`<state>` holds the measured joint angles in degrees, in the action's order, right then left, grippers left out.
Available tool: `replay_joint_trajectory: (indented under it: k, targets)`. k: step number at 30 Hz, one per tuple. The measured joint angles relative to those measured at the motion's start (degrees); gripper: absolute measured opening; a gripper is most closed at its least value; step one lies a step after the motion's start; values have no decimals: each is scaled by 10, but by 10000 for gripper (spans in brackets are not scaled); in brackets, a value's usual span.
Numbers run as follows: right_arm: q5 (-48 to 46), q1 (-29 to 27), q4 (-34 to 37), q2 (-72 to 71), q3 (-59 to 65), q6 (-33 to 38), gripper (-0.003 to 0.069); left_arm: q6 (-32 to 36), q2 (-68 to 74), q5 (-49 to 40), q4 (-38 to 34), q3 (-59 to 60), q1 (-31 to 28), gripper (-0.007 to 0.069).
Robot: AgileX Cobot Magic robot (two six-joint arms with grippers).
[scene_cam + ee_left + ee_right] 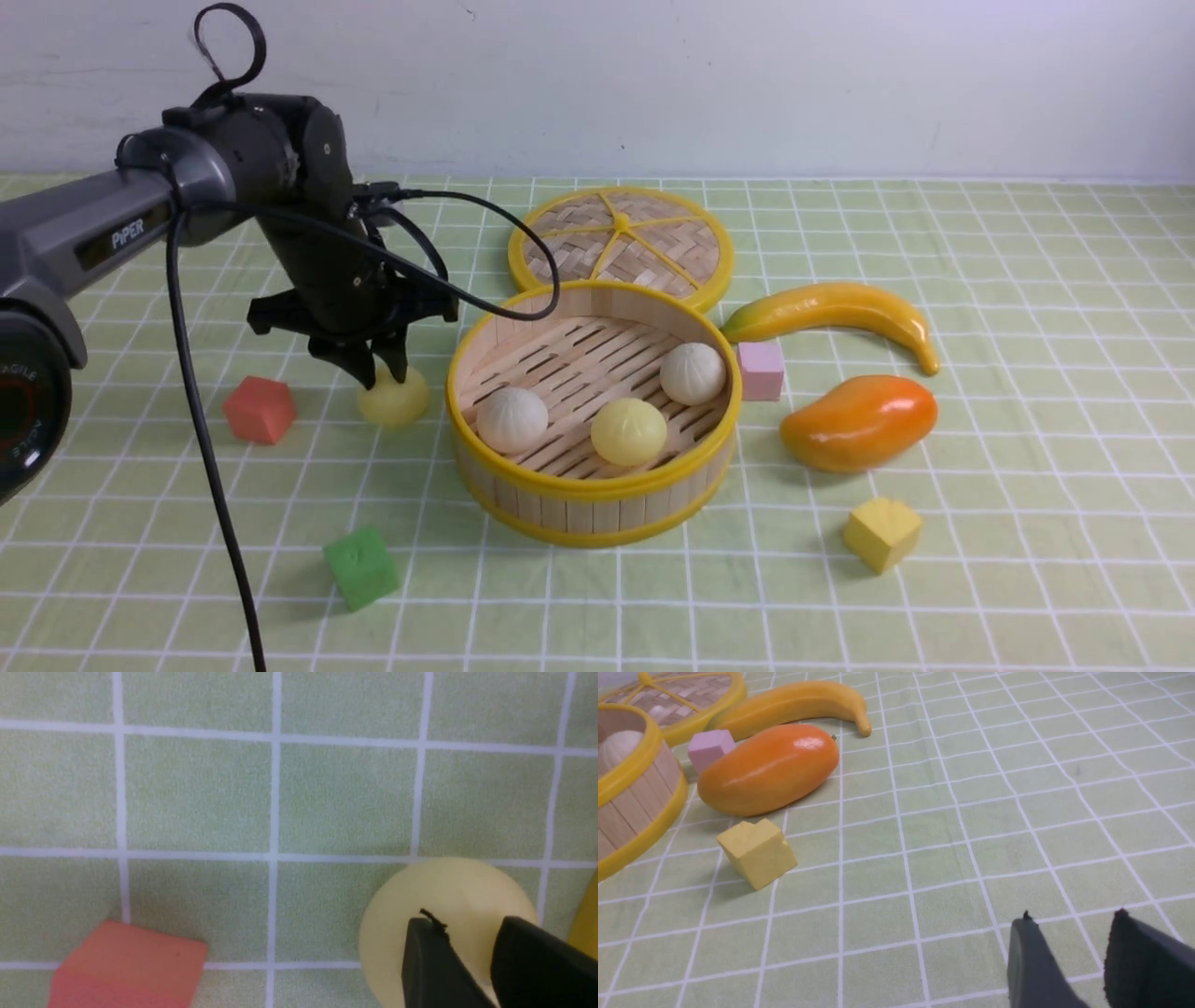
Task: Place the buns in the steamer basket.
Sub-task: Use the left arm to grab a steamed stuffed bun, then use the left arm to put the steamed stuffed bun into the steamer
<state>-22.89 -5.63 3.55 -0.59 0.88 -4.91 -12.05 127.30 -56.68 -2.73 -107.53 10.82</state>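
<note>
Steamer basket (594, 509): sitting at worktop centre, holding three buns (628, 431).
Fourth bun (396, 399): lying on the worktop at the basket's 9 o'clock, just beside it.
Left hand (381, 376): at the top of the fourth bun, fingers narrowing around it.
Right hand (1069, 952): hovering with fingers parted, holding nothing.

A pale green tablecloth (1027, 523) with a grid of thin white lines covers the whole work surface, lying mostly flat, with a slight ripple visible in the right wrist view. Toward twelve o'clock it ends at a plain off-white wall (747, 84) bearing faint scuffs and specks. Light seems even and soft, perhaps from overhead, casting short, dim shadows on the cloth.
</note>
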Motion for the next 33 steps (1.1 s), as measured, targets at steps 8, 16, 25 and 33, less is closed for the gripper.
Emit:
replay_joint_trajectory:
  k: [8, 16, 25, 33]
  targets:
    - [0, 0, 0, 0, 0, 0, 239, 0, 1, -4, -3, 0, 0, 156]
    - [0, 0, 0, 0, 0, 0, 239, 0, 1, -14, -3, 0, -1, -13]
    - [0, 0, 0, 0, 0, 0, 239, 2, -27, -35, -3, -20, -1, -13]
    - [0, 0, 0, 0, 0, 0, 239, 10, -48, -92, -39, -128, 13, -13]
